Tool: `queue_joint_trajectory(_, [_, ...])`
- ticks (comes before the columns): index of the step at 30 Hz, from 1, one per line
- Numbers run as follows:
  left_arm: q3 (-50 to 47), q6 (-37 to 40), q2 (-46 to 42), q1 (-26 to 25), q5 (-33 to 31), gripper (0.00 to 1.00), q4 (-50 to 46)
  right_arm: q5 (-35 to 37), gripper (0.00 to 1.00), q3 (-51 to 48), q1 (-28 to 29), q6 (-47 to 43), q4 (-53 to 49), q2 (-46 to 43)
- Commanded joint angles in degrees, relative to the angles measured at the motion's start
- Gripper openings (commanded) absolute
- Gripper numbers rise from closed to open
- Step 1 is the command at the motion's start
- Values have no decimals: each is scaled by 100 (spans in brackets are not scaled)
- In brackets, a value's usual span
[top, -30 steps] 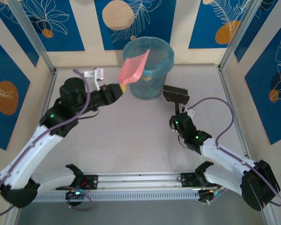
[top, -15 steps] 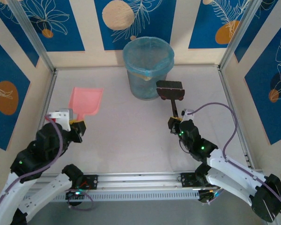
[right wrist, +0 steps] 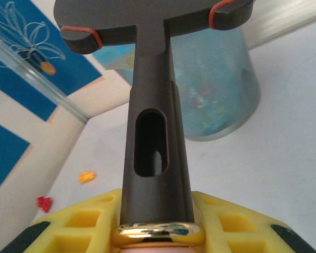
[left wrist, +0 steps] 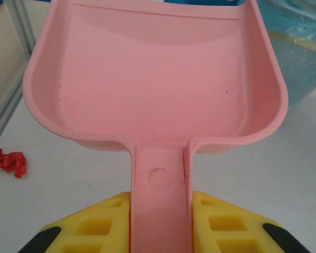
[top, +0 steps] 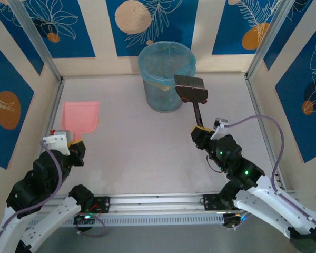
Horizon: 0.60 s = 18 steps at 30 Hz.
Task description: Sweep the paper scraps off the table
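Note:
My left gripper (top: 76, 143) is shut on the handle of the pink dustpan (top: 80, 117), which is held over the left side of the table (top: 142, 153). In the left wrist view the empty dustpan (left wrist: 152, 79) runs forward from my yellow fingers (left wrist: 95, 226). A red paper scrap (left wrist: 8, 161) lies on the table to its left. My right gripper (top: 200, 132) is shut on the dark brush handle (right wrist: 155, 132), and the brush head (top: 191, 88) hangs close beside the bin. An orange scrap (right wrist: 86, 176) and a red scrap (right wrist: 42, 202) lie near the left wall.
A translucent blue bin (top: 166, 76) stands at the back middle of the table, with coloured scraps inside (right wrist: 210, 103). Aluminium rails (top: 52, 105) and patterned walls close in the left, back and right sides.
My left arm drew the dustpan away from the bin's rim and back to the near left of the table. The right arm rose, with the brush head now nearer the bin.

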Motion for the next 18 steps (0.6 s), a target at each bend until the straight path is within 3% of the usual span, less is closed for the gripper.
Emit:
queue_joint_trajectory(1, [74,-92,-228,104,-413,0,-55,-300,0,416,392,201,-115,311])
queue_joint_trajectory(10, [134,-249,-451,240,-702,0,-219,529,0,1422,2246,-465,330,1979])
queue_joint_trajectory(15, [129,-349,-794,401,-907,0,-258,268,0,2224,2369,-423,210,3537])
queue_joint_trajectory(18, [102,-357,-933,483,-902,0,-227,-748,0,2803,2133,-573,563,4705])
